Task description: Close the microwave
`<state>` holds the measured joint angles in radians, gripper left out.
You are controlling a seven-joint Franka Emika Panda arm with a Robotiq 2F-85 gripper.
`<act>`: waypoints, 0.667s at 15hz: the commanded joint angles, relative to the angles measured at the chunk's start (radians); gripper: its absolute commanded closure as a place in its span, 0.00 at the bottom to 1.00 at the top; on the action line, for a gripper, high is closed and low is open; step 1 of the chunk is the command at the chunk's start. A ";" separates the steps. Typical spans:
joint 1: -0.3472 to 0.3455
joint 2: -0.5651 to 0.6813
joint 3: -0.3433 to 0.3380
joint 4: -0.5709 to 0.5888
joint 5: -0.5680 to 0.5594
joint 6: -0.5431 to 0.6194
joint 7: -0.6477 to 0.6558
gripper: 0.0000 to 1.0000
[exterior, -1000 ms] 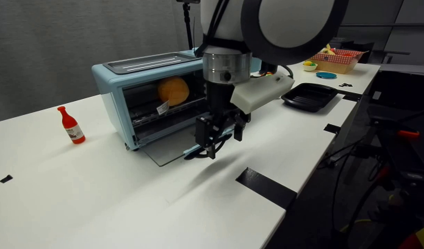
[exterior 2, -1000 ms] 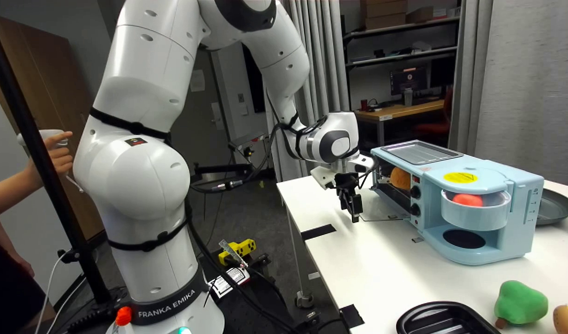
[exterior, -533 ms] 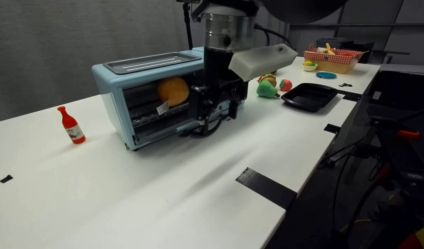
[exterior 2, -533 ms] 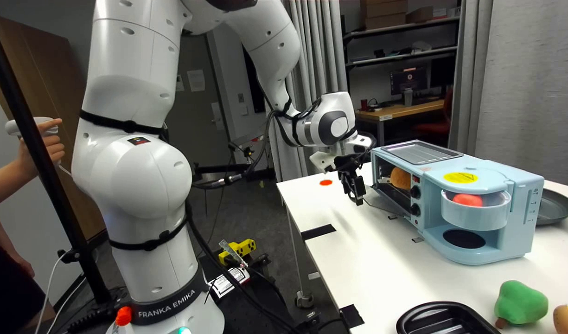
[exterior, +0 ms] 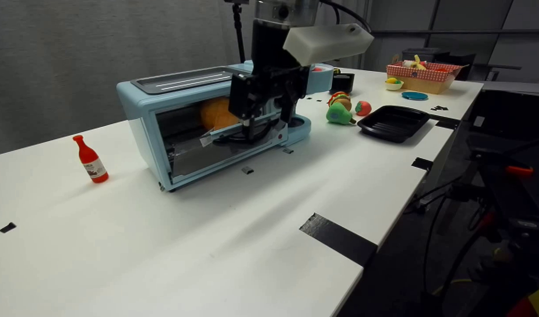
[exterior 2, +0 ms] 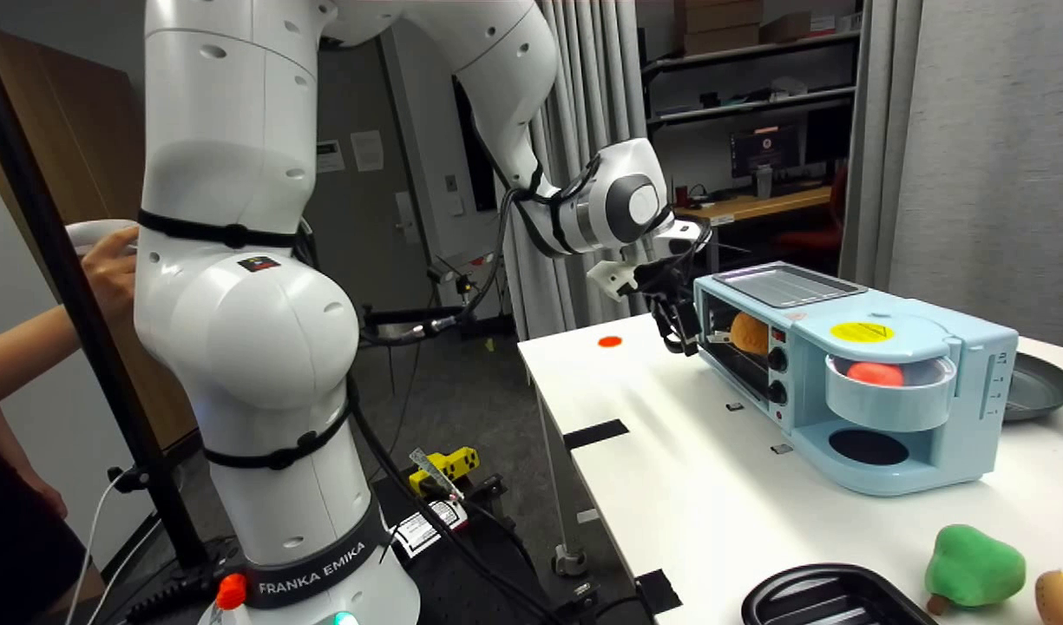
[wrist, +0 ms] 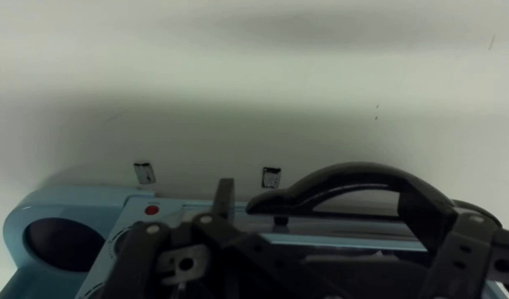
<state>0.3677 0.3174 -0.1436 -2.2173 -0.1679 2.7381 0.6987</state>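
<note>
The light-blue microwave [exterior: 146,145] stands on the white table; it also shows in an exterior view [exterior 2: 804,391] and in the wrist view [wrist: 92,199]. Its glass front door [exterior: 199,158] is tilted part way up, with a gap above it. An orange-brown round thing [exterior: 214,114] sits inside. The door's dark curved handle [exterior: 238,140] also shows in the wrist view [wrist: 354,172]. My gripper [exterior: 267,121] is open at the door's upper edge; it also shows in an exterior view [exterior 2: 683,338]. In the wrist view its fingers [wrist: 325,211] are apart, the right one overlapping the handle. Contact is hard to tell.
A red bottle [exterior: 91,160] stands beside the microwave. A green pear [exterior: 339,113], a strawberry [exterior: 363,108], a toy burger [exterior: 339,100] and a black tray [exterior: 394,123] lie beyond its other end. A basket [exterior: 427,83] stands farther back.
The door has swung up from nearly flat over the table to a steep part-way tilt. My gripper has risen and moved toward the microwave along with the handle.
</note>
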 commanded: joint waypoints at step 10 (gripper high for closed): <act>-0.034 0.023 -0.020 0.096 -0.112 0.008 0.071 0.00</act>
<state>0.3445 0.3199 -0.1537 -2.1510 -0.2296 2.7381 0.7311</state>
